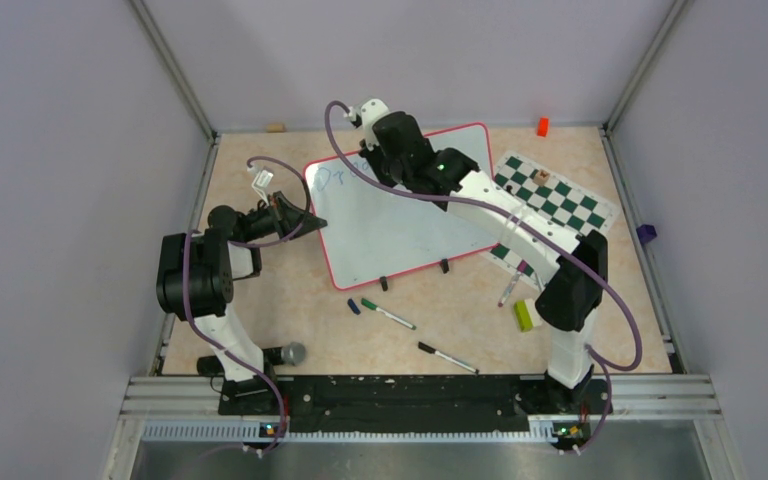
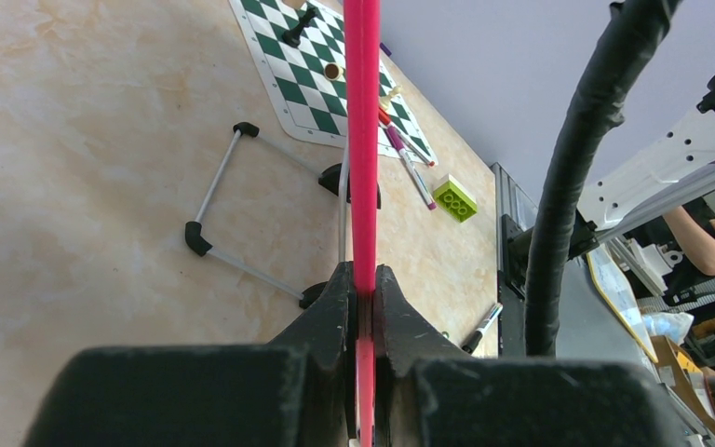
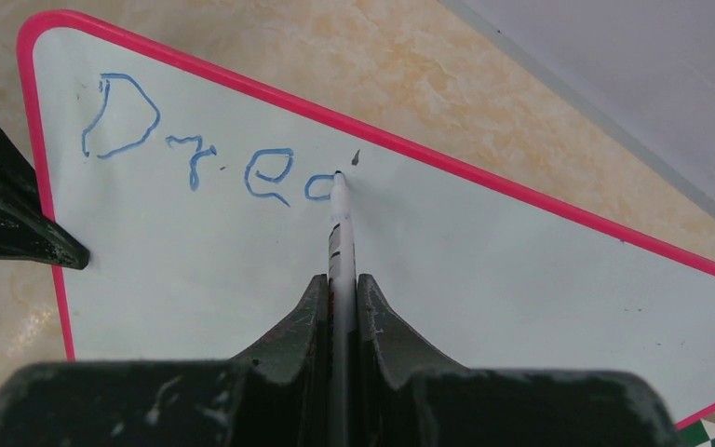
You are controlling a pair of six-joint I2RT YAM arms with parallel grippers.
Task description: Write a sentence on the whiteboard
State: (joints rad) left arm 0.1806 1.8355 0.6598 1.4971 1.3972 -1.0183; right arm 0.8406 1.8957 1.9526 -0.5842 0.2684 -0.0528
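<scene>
Beige marbled tabletop (image 1: 260, 330) bearing a large glossy white, red-framed whiteboard (image 1: 400, 225), its edge pinched by the left gripper (image 2: 364, 279); right gripper (image 3: 340, 289) clamps a thin white marker (image 3: 340, 219), tip touching the blue handwritten sentence (image 3: 195, 158), reading "Drea".

White whiteboard (image 1: 400, 225) w/ pink-red frame; blue sentence (image 3: 195, 158). White marker (image 3: 340, 228), dark tip. Grn/wht checked chess mat (image 1: 560, 205). Beige marbled worktop (image 1: 290, 320). Lime-grn brick (image 1: 525, 315).

Blue "Drea" lettering (image 3: 193, 160) on red-framed whiteboard (image 3: 484, 270)
</scene>
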